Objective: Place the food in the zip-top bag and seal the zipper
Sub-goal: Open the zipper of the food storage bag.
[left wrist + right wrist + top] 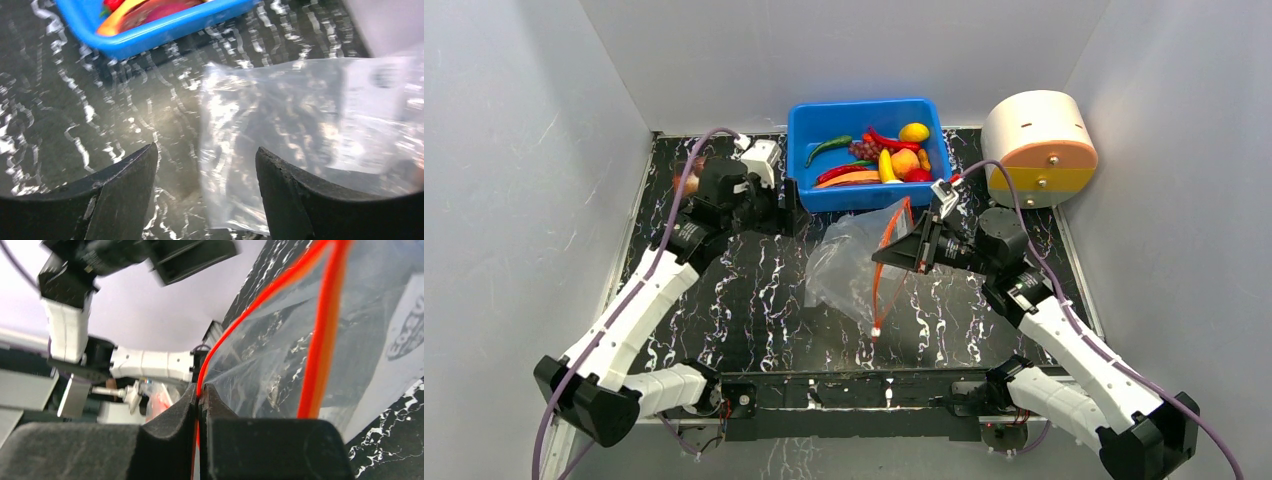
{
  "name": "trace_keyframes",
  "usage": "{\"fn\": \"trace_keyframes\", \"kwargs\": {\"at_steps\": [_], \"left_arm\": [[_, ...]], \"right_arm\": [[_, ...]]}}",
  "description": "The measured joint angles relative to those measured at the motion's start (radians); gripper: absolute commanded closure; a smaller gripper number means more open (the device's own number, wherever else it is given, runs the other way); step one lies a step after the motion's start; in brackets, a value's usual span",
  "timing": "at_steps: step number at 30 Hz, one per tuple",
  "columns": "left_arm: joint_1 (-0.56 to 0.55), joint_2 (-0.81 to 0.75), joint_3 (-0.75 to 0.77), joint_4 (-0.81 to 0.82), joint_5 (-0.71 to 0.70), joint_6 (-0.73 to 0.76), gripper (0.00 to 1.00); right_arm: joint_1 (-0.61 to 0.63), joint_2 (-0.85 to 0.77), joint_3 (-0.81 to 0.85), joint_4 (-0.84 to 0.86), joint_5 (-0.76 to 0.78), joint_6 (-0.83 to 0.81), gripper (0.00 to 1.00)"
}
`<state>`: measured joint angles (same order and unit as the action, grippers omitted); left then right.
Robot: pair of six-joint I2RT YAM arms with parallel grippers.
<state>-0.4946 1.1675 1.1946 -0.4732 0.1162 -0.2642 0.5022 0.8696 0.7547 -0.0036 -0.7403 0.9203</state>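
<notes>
Clear zip-top bag (849, 265) is pinched at its zipper (320, 340) by right claw (201, 390); left claw (206, 150) stands wide.

Black marbled bench (754, 300) with white veining, pale walls (524, 150) around three sides, blue plastic tub (802, 160) standing at its far edge, crinkled clear zip-top bag (839, 265) near the middle just in front of the tub, cream-and-yellow drum (1036, 140) at the far right corner

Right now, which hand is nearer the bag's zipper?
Right. The right hand is shut on the zipper itself; the left hand hangs open beside the blue tub, across the bag from it.
</notes>
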Motion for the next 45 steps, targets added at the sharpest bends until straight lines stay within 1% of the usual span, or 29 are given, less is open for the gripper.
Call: {"fn": "trace_keyframes", "kwargs": {"at_steps": [4, 8, 10, 13, 16, 21, 27, 37, 39, 42, 43, 44, 45], "left_arm": [[0.0, -0.03, 0.029, 0.033, 0.132, -0.036, 0.3], [0.0, -0.034, 0.004, 0.103, 0.258, -0.096, 0.31], [-0.001, -0.037, -0.03, 0.142, 0.298, -0.123, 0.32], [-0.01, -0.038, -0.069, 0.175, 0.32, -0.152, 0.32], [-0.032, -0.038, -0.079, 0.198, 0.318, -0.167, 0.33], [-0.111, -0.027, -0.076, 0.233, 0.3, -0.17, 0.34], [-0.202, 0.023, -0.071, 0.234, 0.229, -0.154, 0.34], [-0.306, 0.134, -0.03, 0.23, 0.103, -0.103, 0.35], [-0.324, 0.148, -0.023, 0.23, 0.082, -0.095, 0.37], [-0.343, 0.159, -0.015, 0.228, 0.053, -0.088, 0.47], [-0.35, 0.164, -0.01, 0.225, 0.036, -0.085, 0.52], [-0.356, 0.168, -0.007, 0.224, 0.019, -0.082, 0.6], [-0.359, 0.17, -0.006, 0.222, 0.009, -0.08, 0.7]], "right_arm": [[0.0, 0.001, -0.034, 0.037, 0.122, 0.085, 1.0], [0.0, 0.006, -0.038, 0.059, 0.23, 0.15, 1.0], [0.0, 0.011, -0.038, 0.068, 0.273, 0.169, 1.0], [0.0, 0.031, -0.038, 0.068, 0.326, 0.195, 1.0], [0.0, 0.057, -0.037, 0.067, 0.354, 0.211, 1.0], [0.0, 0.108, -0.026, 0.052, 0.387, 0.228, 1.0], [0.008, 0.134, -0.023, 0.05, 0.425, 0.255, 1.0], [0.041, 0.154, -0.007, 0.044, 0.455, 0.267, 1.0], [0.045, 0.154, -0.007, 0.044, 0.458, 0.268, 1.0], [0.05, 0.154, -0.006, 0.044, 0.459, 0.268, 1.0], [0.053, 0.154, -0.007, 0.043, 0.46, 0.268, 1.0], [0.054, 0.154, -0.007, 0.043, 0.462, 0.268, 1.0], [0.055, 0.154, -0.007, 0.041, 0.462, 0.268, 1.0]]}}
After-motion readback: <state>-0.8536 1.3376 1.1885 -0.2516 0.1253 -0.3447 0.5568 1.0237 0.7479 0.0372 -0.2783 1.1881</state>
